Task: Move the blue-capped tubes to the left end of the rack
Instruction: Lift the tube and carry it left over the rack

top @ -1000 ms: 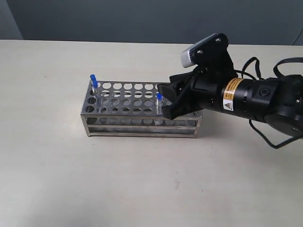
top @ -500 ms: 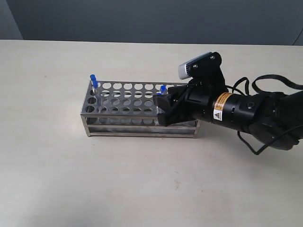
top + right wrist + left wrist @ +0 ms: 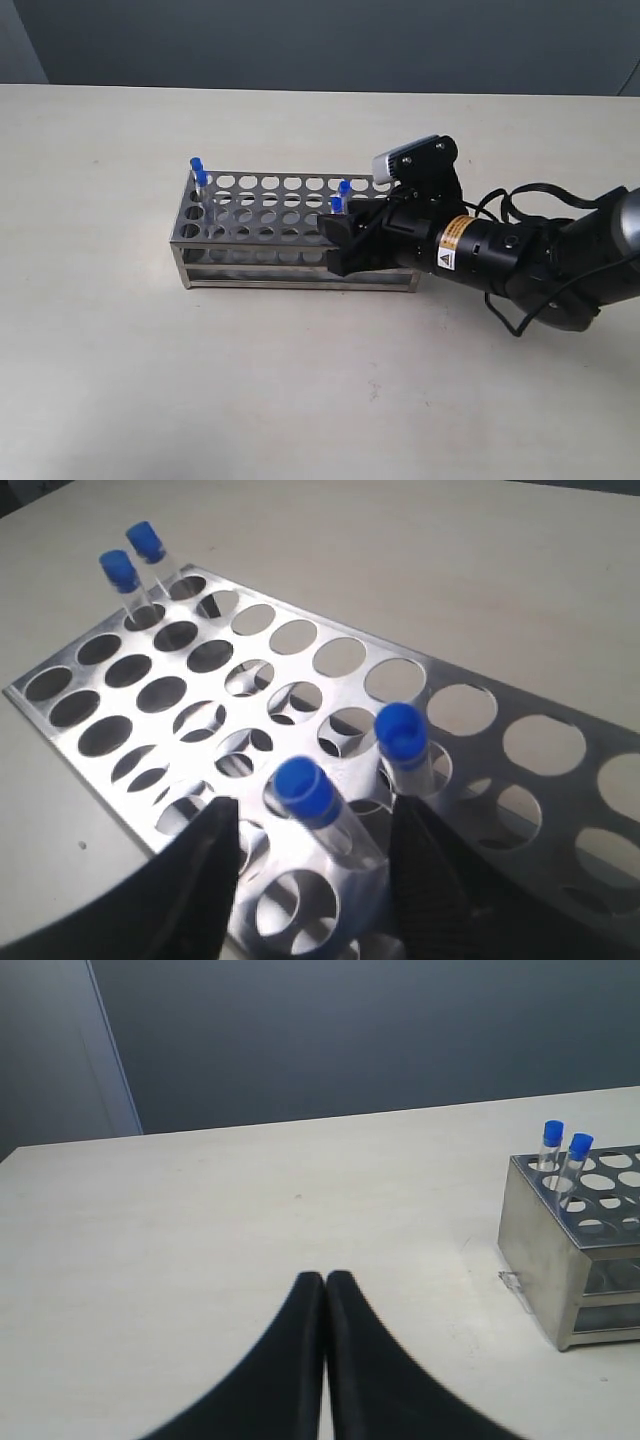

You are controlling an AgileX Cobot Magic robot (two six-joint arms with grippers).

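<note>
The steel rack [image 3: 270, 205] stands mid-table. Two blue-capped tubes [image 3: 197, 166] sit in its left end holes, also seen in the left wrist view [image 3: 565, 1150] and the right wrist view [image 3: 133, 562]. Two more stand a little right of the rack's middle [image 3: 340, 196]. My right gripper [image 3: 338, 245] hangs low over the rack [image 3: 345, 685], open, with one tube [image 3: 312, 798] between its fingers [image 3: 205, 870] and apart from both. The other tube [image 3: 403, 735] stands just beyond one finger. My left gripper [image 3: 325, 1280] is shut and empty over bare table, away from the rack [image 3: 560, 1250].
A pale tabletop [image 3: 120, 380] surrounds the rack, with a dark wall [image 3: 300, 40] behind the far edge. The right arm's black body and cables [image 3: 520, 255] stretch over the table to the right of the rack.
The right gripper has come down and to the left onto the rack's right part, and its open fingers now straddle one blue-capped tube. The tubes have not moved.
</note>
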